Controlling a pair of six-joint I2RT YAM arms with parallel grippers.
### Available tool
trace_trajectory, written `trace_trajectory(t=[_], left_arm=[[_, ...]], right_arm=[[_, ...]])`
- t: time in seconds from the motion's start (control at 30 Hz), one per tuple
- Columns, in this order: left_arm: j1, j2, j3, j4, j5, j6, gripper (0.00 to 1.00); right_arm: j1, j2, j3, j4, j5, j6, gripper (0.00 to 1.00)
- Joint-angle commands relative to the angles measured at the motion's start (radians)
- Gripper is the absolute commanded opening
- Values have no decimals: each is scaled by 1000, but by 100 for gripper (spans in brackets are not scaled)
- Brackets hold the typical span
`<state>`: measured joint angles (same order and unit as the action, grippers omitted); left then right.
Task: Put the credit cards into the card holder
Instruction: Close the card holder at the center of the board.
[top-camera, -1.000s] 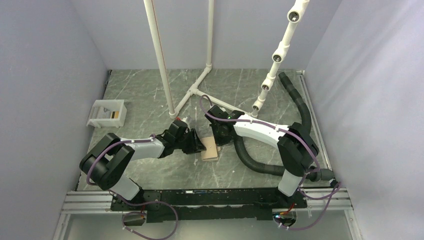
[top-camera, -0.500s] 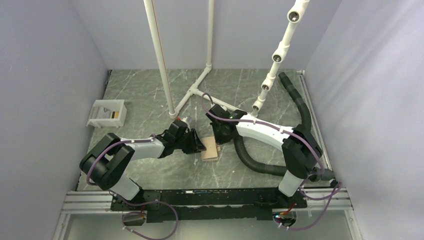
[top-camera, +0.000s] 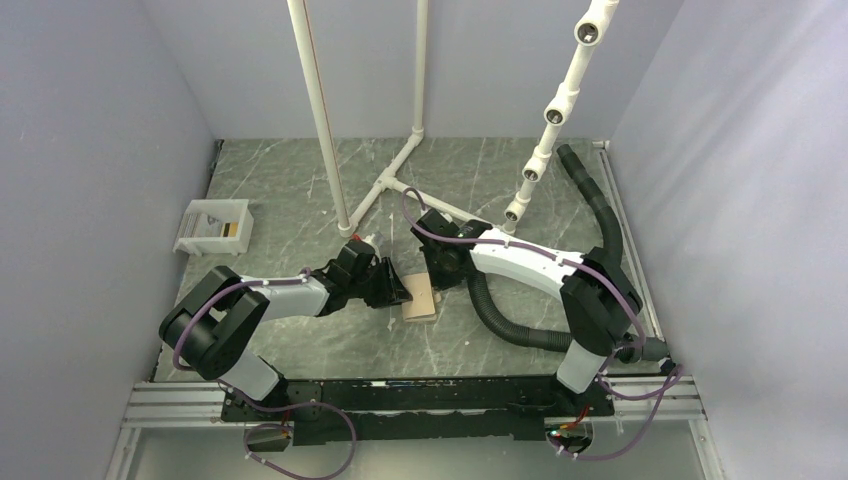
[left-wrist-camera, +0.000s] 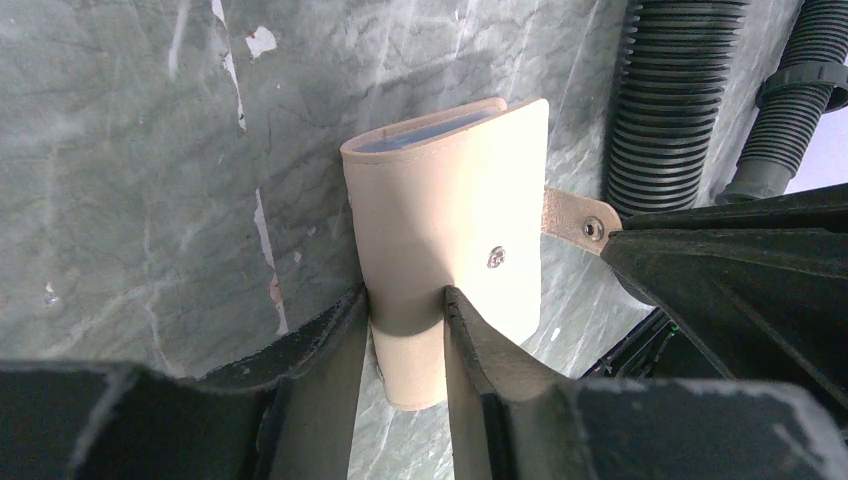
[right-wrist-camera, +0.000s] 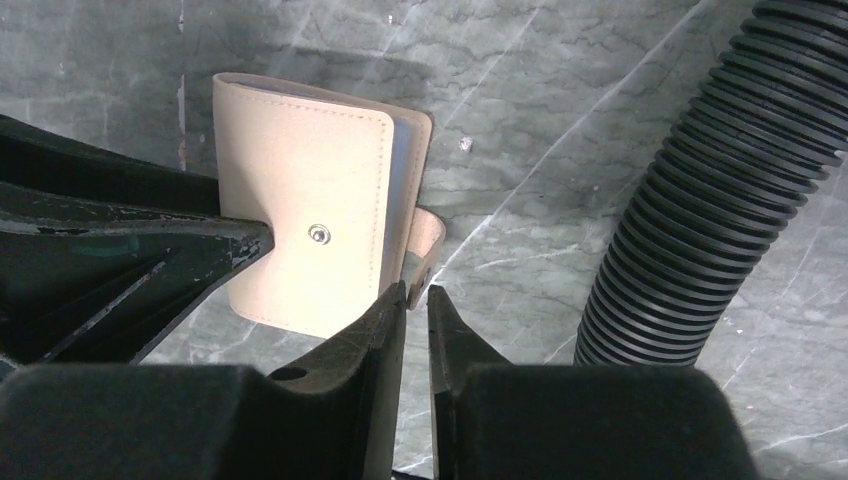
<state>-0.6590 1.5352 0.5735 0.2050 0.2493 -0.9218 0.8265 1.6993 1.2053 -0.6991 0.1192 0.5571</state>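
The holder (left-wrist-camera: 450, 200) sits at the middle of the table (top-camera: 300, 180), between the two arms and just beside the black hose (right-wrist-camera: 700, 180). The left gripper (left-wrist-camera: 405, 300) has it pinched. Its two fingers close on the near end of the tan cover, one on each face, and the leather dents slightly under them. By my reading this grip is an anchor, there so the holder cannot slide or fold while the other arm works on it.

The right gripper (right-wrist-camera: 416, 292) comes in from the opposite side with its jaws only a thin slit apart and its tips at the closing tab (left-wrist-camera: 570, 215). The tab curls out from behind the cover and ends right at that slit. Whether the jaws truly clamp it or only touch it I cannot tell. The likely purpose is to draw the tab aside so the flap can open. The holder is folded, and only a bluish sliver of the pocket shows at its far edge.

Neither gripper carries a card. A dark patch (top-camera: 232, 232) in the white tray (top-camera: 212, 225), well apart at the far left, may be the cards – too small to be sure. I judge the insertion not yet begun.
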Motion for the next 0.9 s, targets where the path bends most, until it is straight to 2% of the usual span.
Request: trace_trajectory(t=[0.0, 0.23, 0.3, 0.43, 0.73, 0.87], left_arm=[[-7, 35, -34, -76, -86, 31, 37], [-8, 30, -36, -74, -85, 29, 37], [-8, 27, -35, -76, -86, 29, 37], [-8, 23, -37, -78, -87, 29, 37], [-8, 20, -43, -70, -83, 28, 36], [-8, 20, -43, -68, -81, 28, 36]], right_arm=[[0, 6, 15, 10, -10, -8, 15], [0, 6, 8, 15, -6, -8, 0], [-1, 8, 8, 12, -6, -8, 0], [-2, 5, 4, 13, -6, -9, 9], [-5, 8, -5, 21, -10, -13, 8], [-7, 13, -5, 19, -14, -16, 11]])
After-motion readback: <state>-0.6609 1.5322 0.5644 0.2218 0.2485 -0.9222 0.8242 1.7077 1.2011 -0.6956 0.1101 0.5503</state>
